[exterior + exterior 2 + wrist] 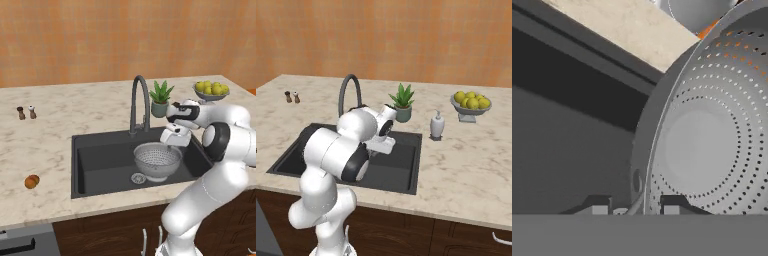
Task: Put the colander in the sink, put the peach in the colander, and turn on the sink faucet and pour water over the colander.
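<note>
We are seeing the gripper (635, 209) clamping its 2 dark fingertips on the far rim of the colander (157, 159), 1 inside the wall and 1 outside, and we are judging that this grip is keeping the perforated bowl upright while it is sitting low in the sink (100, 160), right of the round drain and below the faucet (140, 102). The peach (32, 181) is lying on the counter (55, 125) left of the basin, well apart from the gripper, so we are reckoning it is the next thing to fetch.
</note>
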Motion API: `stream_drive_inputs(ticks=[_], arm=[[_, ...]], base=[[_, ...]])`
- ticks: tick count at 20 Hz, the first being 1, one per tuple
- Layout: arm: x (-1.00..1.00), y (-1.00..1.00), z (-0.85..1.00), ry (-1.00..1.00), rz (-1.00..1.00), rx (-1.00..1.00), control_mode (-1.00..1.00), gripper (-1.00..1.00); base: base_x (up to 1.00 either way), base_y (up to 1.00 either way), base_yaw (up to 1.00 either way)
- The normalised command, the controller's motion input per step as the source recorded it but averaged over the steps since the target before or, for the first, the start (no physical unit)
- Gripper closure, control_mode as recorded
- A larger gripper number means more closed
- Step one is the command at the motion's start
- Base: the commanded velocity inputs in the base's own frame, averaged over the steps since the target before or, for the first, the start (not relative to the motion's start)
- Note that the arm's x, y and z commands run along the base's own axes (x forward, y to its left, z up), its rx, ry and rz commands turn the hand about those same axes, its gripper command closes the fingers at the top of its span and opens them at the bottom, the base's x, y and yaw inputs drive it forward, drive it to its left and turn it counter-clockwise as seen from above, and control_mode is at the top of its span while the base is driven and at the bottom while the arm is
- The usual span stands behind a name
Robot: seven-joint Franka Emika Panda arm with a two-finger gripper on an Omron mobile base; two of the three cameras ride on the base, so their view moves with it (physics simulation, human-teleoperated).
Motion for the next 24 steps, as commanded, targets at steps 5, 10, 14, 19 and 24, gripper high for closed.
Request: stream_drive_inputs(ticks=[5,10,14,19,24], arm=[[0.21,0.08,-0.33,-0.11,0.12,0.0,-1.0,1.0],[0.03,0.0,-0.26,-0.16,0.09,0.0,-1.0,1.0],[-0.03,-0.03,-0.15,-0.11,0.01,0.0,-1.0,1.0],[0.0,-0.1,-0.06,-0.06,-0.04,0.0,-1.0,1.0],[0.09,-0.02,-0.05,-0.08,-0.09,0.03,-1.0,1.0]], base=[[0.0,0.0,0.0],[0.0,0.0,0.0],[0.0,0.0,0.0],[0.0,0.0,0.0],[0.0,0.0,0.0]])
